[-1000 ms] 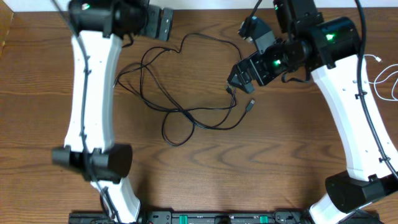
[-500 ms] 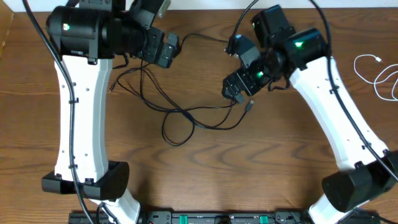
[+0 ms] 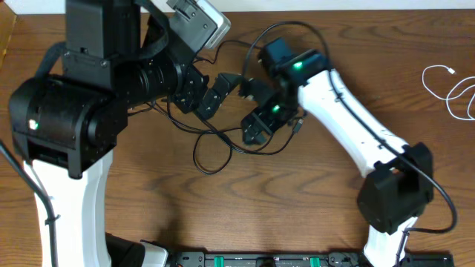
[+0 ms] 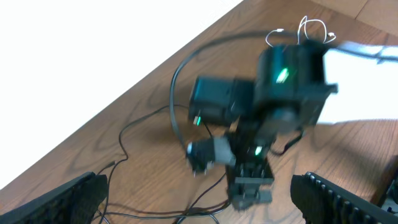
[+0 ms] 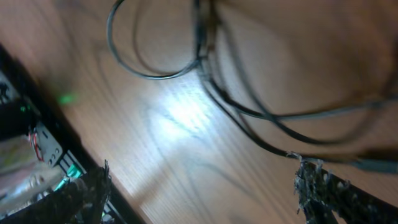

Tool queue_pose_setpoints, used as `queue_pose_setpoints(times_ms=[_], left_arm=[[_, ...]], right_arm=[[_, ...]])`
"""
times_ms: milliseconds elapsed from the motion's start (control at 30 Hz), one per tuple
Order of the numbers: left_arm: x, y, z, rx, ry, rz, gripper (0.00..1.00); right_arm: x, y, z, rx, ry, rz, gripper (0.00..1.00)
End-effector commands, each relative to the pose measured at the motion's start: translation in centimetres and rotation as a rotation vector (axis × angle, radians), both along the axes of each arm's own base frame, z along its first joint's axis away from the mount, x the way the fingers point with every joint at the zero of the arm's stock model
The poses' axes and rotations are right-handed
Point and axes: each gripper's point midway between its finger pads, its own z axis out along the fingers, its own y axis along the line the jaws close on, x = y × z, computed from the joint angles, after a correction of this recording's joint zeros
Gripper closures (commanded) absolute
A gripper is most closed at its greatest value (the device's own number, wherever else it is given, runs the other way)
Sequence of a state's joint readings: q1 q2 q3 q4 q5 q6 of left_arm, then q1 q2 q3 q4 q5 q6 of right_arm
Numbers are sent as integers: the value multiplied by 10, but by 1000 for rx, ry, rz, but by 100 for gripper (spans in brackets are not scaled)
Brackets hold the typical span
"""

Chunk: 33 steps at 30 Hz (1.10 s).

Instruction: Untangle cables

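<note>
Lying just beneath the right pincer (image 3: 256,131), spread wide, black cables (image 5: 155,76) loop.

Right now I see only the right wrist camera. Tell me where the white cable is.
Observer: The white cable lies coiled at the far right of the table, well apart from the black cables.
Operator: Report the left gripper.
Observer: The left gripper is open, fingers spread wide, above the upper part of the black tangle, just left of the right gripper.
Operator: Find me a plug end.
Observer: A small black plug end seems to lie on the wood just right of the right gripper.
</note>
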State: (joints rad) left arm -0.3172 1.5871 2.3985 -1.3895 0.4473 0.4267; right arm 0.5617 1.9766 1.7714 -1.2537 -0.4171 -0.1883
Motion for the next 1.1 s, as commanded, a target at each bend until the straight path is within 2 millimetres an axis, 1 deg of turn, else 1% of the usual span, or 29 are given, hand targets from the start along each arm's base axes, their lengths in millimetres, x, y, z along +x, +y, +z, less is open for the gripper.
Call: queue_pose_setpoints(times_ms=[0, 100, 167, 300, 333, 500, 600, 700, 800, 900, 967, 1067], left_arm=[[4, -4, -4, 6, 11, -23, 1], [2, -3, -7, 10, 23, -24, 1], [2, -3, -7, 10, 23, -24, 1], [2, -4, -7, 10, 22, -24, 1], [2, -4, -7, 10, 23, -24, 1], [2, -4, -7, 9, 24, -24, 1], [0, -5, -6, -17, 45, -17, 1], [-4, -10, -4, -58, 71, -28, 1], [-4, -10, -4, -69, 83, -17, 1], [-4, -10, -4, -70, 86, -15, 1], [-4, -10, -4, -70, 86, -15, 1], [-4, -10, -4, -70, 85, -15, 1]], right_arm=[[-11, 15, -25, -34, 45, 47, 8], [-17, 21, -39, -51, 78, 65, 13], [-18, 21, -45, -59, 91, 68, 15], [-19, 21, -52, -69, 110, 68, 23], [-19, 21, -53, -69, 110, 68, 23], [-15, 23, -54, -63, 93, 69, 20], [-14, 22, -58, -66, 76, 110, 19], [0, 18, -68, -110, 15, 113, 18], [11, 26, -70, -85, -30, 112, 18], [20, 33, -74, -64, -58, 99, 15], [21, 34, -80, -63, -50, 90, 13], [16, 38, -89, -47, -5, 95, 14]])
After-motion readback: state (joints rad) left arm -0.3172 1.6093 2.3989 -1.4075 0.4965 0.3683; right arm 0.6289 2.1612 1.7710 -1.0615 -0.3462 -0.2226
